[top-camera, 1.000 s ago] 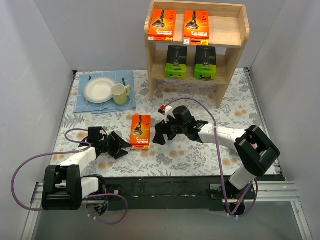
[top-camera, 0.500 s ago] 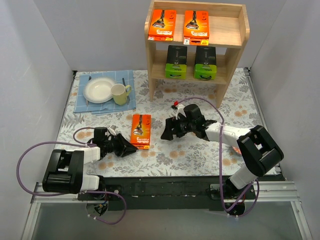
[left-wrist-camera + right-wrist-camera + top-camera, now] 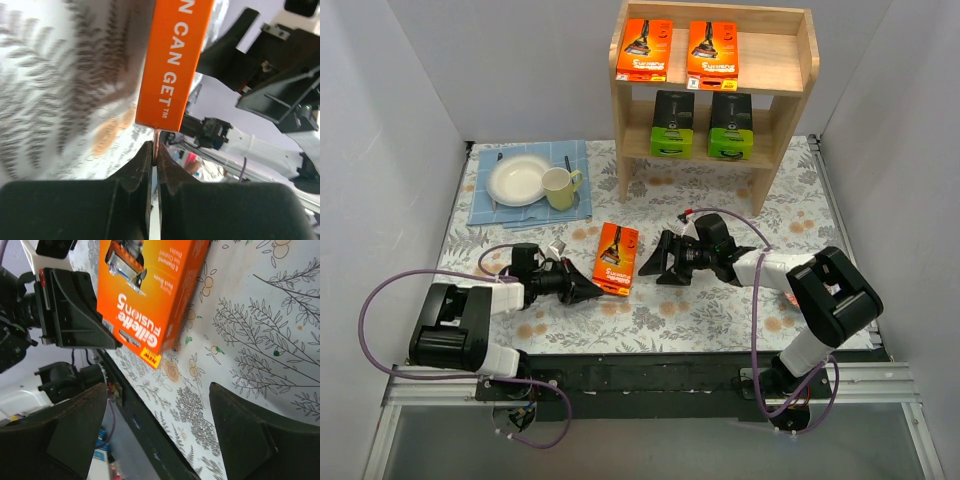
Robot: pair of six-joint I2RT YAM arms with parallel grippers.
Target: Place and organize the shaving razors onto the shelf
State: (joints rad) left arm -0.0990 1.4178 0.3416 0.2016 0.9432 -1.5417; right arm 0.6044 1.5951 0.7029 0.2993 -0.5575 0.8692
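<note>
One orange razor pack (image 3: 618, 254) lies tilted on the floral table between my grippers. My left gripper (image 3: 590, 290) is shut on a thin flap at the pack's near edge; in the left wrist view (image 3: 155, 148) the jaws pinch that flap below the orange pack (image 3: 177, 65). My right gripper (image 3: 662, 264) is open and empty just right of the pack, not touching it; in the right wrist view (image 3: 159, 390) the pack (image 3: 150, 290) lies ahead. The wooden shelf (image 3: 790, 70) holds two orange packs (image 3: 643, 50) on top and two green-and-black packs (image 3: 672, 125) below.
A blue cloth (image 3: 485, 205) at the back left holds a white plate (image 3: 520, 182), a yellow mug (image 3: 560, 187) and cutlery. Grey walls close in both sides. The right part of the shelf's top tier is bare.
My left gripper moved right to the pack's near edge and shut on it. The pack shifted right and turned. My right gripper drew back to the right.
</note>
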